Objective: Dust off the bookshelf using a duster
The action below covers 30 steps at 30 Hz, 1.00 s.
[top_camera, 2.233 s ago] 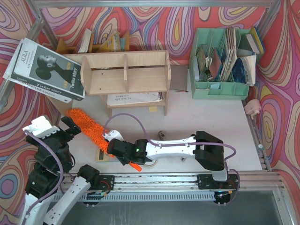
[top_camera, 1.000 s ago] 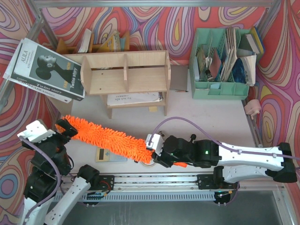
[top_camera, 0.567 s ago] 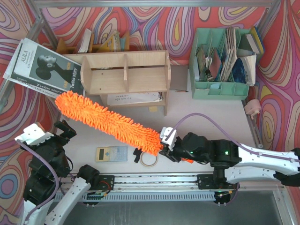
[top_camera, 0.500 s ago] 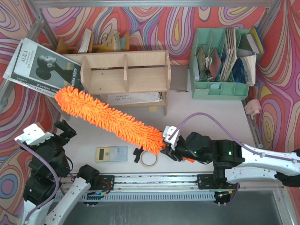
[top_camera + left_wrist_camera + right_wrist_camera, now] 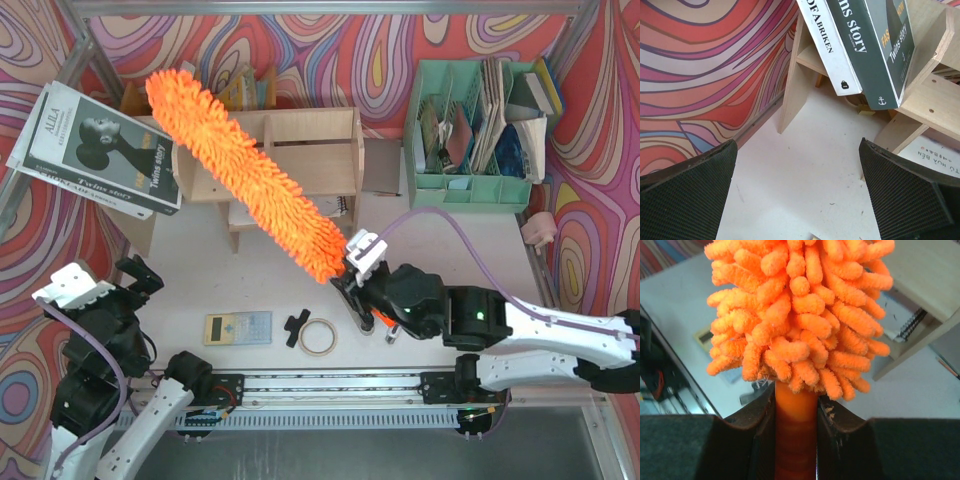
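Orange duster (image 5: 245, 170) held slanted over the bookshelf (image 5: 320, 150).
In front of the bookshelf's left end, the left gripper (image 5: 135, 275) is seen spread wide. The handle (image 5: 796, 440) is clamped by the right gripper (image 5: 357, 282) before the bookshelf's right leg; the fluffy head is stretched across its left compartments.

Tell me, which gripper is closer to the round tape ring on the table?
Right. The right gripper, shut on the duster handle, is just past the tape ring and a little to its right. The left gripper sits open, far off to the left.
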{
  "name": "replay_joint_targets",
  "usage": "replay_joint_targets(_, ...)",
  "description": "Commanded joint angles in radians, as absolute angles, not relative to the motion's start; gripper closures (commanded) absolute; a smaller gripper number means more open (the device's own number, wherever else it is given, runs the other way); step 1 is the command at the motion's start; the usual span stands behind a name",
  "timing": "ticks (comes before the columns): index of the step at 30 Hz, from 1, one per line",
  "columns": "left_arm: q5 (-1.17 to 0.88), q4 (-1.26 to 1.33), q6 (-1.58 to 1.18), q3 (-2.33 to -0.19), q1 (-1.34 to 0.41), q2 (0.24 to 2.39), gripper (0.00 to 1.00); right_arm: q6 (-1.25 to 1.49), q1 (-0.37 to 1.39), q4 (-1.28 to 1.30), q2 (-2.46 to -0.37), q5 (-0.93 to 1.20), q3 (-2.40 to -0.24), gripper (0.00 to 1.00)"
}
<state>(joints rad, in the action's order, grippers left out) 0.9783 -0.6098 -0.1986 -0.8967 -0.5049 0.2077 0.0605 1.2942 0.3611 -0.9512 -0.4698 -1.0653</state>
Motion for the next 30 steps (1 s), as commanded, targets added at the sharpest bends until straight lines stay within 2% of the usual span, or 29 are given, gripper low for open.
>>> replay_joint_targets(1, 0.982, -0.592, -0.191, -0.889, -0.501, 0.230, 0.01, 0.110, 1.291, 0.229, -1.087, -0.566, -1.209, 1.00)
replay_joint_targets(7, 0.979, -0.601, -0.193, -0.895, -0.501, 0.241, 0.01, 0.111, 1.268, 0.208, -1.300, -0.457, -1.374, 1.00)
replay_joint_targets(15, 0.980, -0.594, -0.190, -0.891, -0.500, 0.231, 0.01, 0.099, 1.266, 0.190, -1.465, -0.297, -1.490, 1.00)
replay_joint_targets(21, 0.974, -0.592, -0.187, -0.891, -0.500, 0.241, 0.02, 0.144, 1.260, 0.189, -1.542, -0.249, -1.498, 1.00)
replay_joint_targets(25, 0.974, -0.592, -0.187, -0.890, -0.500, 0.247, 0.02, 0.231, 1.197, 0.186, -1.533, -0.184, -1.440, 1.00)
replay_joint_targets(30, 0.975, -0.591, -0.188, -0.889, -0.500, 0.247, 0.01, 0.256, 1.169, 0.204, -1.503, -0.242, -1.382, 1.00)
